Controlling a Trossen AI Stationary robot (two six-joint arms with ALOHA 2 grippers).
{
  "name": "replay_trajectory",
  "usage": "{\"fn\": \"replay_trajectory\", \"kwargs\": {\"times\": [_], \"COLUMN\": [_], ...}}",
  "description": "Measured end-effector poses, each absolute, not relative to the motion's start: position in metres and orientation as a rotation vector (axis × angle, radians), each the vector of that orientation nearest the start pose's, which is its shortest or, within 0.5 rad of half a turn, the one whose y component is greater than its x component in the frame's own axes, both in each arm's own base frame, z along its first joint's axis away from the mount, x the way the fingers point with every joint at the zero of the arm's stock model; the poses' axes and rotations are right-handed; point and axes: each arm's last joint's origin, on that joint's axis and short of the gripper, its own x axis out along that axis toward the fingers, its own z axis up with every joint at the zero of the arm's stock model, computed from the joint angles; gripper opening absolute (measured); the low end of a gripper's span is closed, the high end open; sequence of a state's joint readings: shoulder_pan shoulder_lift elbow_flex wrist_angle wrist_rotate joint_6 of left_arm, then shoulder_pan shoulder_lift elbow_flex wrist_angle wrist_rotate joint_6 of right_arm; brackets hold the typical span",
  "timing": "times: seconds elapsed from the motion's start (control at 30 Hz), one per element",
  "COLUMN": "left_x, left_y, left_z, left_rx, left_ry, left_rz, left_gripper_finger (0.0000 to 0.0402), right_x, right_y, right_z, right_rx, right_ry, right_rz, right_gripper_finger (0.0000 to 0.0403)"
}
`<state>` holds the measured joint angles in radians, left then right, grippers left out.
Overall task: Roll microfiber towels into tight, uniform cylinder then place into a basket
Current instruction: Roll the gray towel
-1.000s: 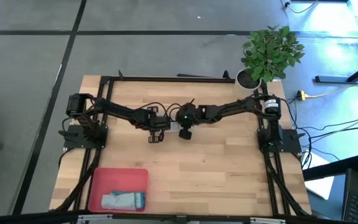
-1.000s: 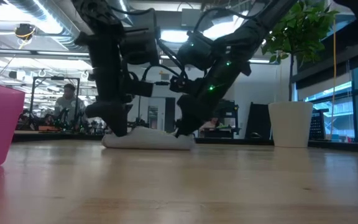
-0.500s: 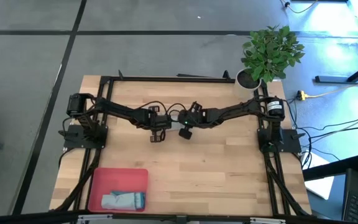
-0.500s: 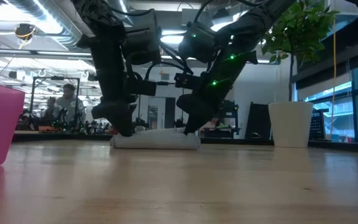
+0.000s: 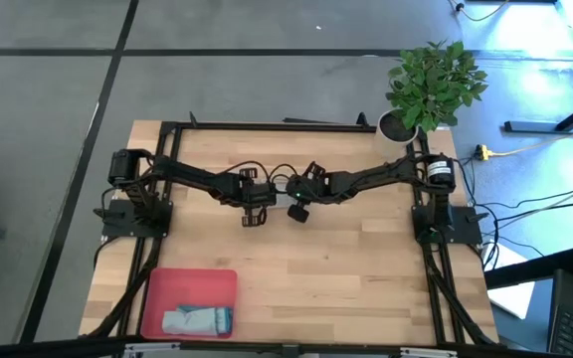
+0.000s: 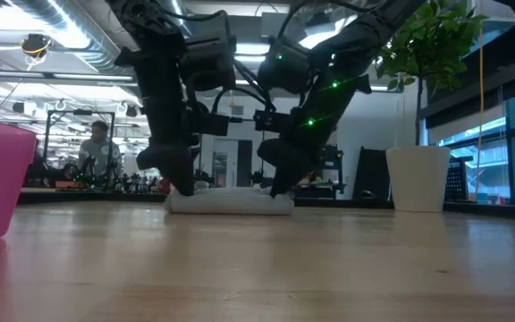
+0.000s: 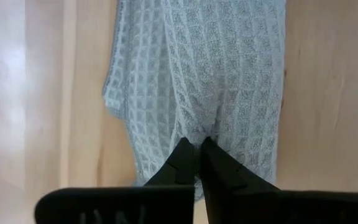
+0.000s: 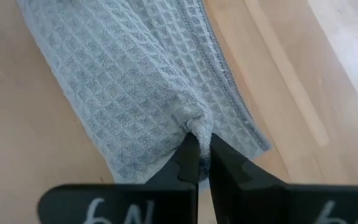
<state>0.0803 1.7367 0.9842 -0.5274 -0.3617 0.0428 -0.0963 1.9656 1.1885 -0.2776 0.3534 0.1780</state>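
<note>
The wooden bench (image 5: 346, 268) fills the middle of the high view, with a potted plant (image 5: 434, 85) at its upper right corner and the pink-red basket (image 5: 159, 290) at its lower left, a rolled pale blue-teal towel (image 5: 197, 320) lying along the basket's lower edge. Both arms reach in to the bench's centre, where the light grey towel (image 6: 231, 201) lies bunched flat on the wood. The left gripper (image 7: 197, 148) is closed, pinching a fold of that grey towel at one end, and the right gripper (image 8: 199, 142) is likewise closed on a pinch of it at the other end
</note>
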Motion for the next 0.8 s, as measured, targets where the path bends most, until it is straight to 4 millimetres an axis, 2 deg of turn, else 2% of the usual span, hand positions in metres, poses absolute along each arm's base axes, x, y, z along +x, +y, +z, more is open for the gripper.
{"fn": "replay_trajectory", "kwargs": {"times": [0.4,0.63,0.8], "left_x": [0.3095,0.3083,0.3090], "left_y": [0.0355,0.0368,0.0390], "left_z": [0.1502,0.1507,0.1521], "left_rx": [0.235,0.256,0.284], "left_ry": [1.284,1.304,1.284], "left_rz": [0.354,0.342,0.421], "left_gripper_finger": [0.0000,0.0000,0.0000], "right_x": [0.3825,0.3828,0.3826], "right_y": [-0.0467,-0.0468,-0.0473], "right_z": [0.1328,0.1321,0.1320], "right_rx": [0.023,0.024,0.022], "right_ry": [1.026,1.044,1.045], "right_rz": [-0.485,-0.396,-0.399], "right_gripper_finger": [0.0017,0.0017,0.0017]}}
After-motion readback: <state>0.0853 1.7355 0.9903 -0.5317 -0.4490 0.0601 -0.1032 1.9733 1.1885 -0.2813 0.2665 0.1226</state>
